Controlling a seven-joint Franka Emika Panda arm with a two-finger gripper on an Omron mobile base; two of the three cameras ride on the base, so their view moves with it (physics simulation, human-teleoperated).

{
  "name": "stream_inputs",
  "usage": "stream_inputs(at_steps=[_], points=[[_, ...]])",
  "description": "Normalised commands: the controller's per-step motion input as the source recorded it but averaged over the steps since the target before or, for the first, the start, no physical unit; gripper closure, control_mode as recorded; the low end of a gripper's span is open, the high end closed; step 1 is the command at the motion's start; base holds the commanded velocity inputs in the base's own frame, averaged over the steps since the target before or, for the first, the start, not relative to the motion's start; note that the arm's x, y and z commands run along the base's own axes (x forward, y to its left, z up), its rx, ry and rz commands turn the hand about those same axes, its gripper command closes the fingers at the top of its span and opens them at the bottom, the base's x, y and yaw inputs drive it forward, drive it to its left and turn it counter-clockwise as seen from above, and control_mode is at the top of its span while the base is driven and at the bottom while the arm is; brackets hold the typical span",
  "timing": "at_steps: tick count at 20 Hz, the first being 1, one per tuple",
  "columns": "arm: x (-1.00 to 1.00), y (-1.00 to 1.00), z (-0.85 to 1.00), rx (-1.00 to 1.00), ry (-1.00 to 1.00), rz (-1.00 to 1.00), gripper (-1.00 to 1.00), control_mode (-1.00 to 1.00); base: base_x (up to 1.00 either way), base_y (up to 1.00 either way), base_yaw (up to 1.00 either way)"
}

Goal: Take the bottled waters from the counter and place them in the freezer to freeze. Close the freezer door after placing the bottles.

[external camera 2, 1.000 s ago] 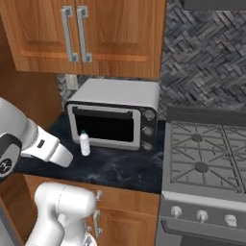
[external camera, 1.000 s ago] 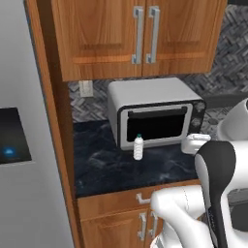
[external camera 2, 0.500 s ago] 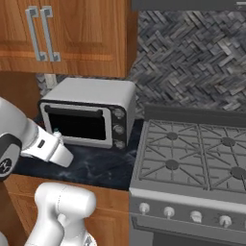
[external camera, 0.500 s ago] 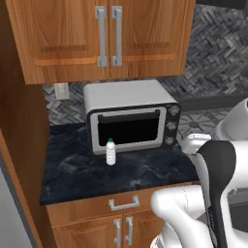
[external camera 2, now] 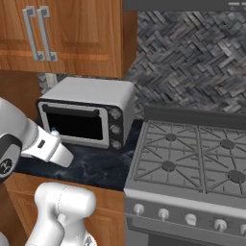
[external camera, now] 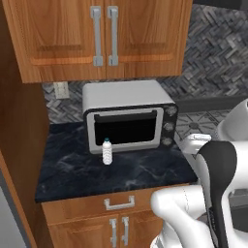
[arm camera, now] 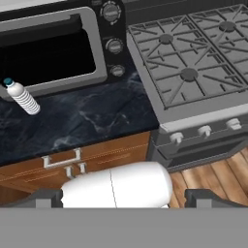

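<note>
One bottled water point(external camera: 107, 151), clear and ribbed with a light blue cap, stands upright on the dark marbled counter point(external camera: 68, 172), just in front of a toaster oven's left corner. In the hand view the bottle point(arm camera: 22, 97) sits at the far left on the counter point(arm camera: 97, 121). My gripper point(arm camera: 126, 199) is open, its dark fingertips point(arm camera: 46, 198) far apart with nothing between them, held well back from the counter and above the floor. In the right base view my arm covers most of the bottle; its cap point(external camera 2: 54, 130) peeks out. Only a grey sliver of the fridge-freezer is in view, at the lower left edge of the left base view.
A grey toaster oven point(external camera: 128, 116) stands at the back of the counter under wooden wall cabinets point(external camera: 104, 34). A gas stove point(external camera 2: 192, 158) adjoins the counter on the right. A tall wooden panel point(external camera: 19, 145) bounds the counter's left end. Drawers and cabinet doors point(external camera: 118, 203) lie below.
The whole picture has shifted: the base has driven right, so the fridge has slid almost out at the left and the stove has come in. The bottle stands where it was. The gripper stays open.
</note>
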Motion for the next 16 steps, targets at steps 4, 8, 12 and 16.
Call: stream_inputs(at_steps=[4, 8, 12, 16], points=[[0.00, 0.00, 0.00, 0.00, 0.00, 0.00, -1.00, 1.00, 0.25, 0.13, 0.16], [0.00, 0.00, 0.00, 0.00, 0.00, 0.00, -1.00, 1.00, 0.14, 0.06, 0.10], [0.05, 0.06, 0.00, 0.00, -0.02, 0.00, -1.00, -1.00, 0.11, 0.10, 0.02], [0.31, 0.46, 0.00, -0.05, -0.19, 0.00, -1.00, -1.00, 0.00, 0.00, 0.00]])
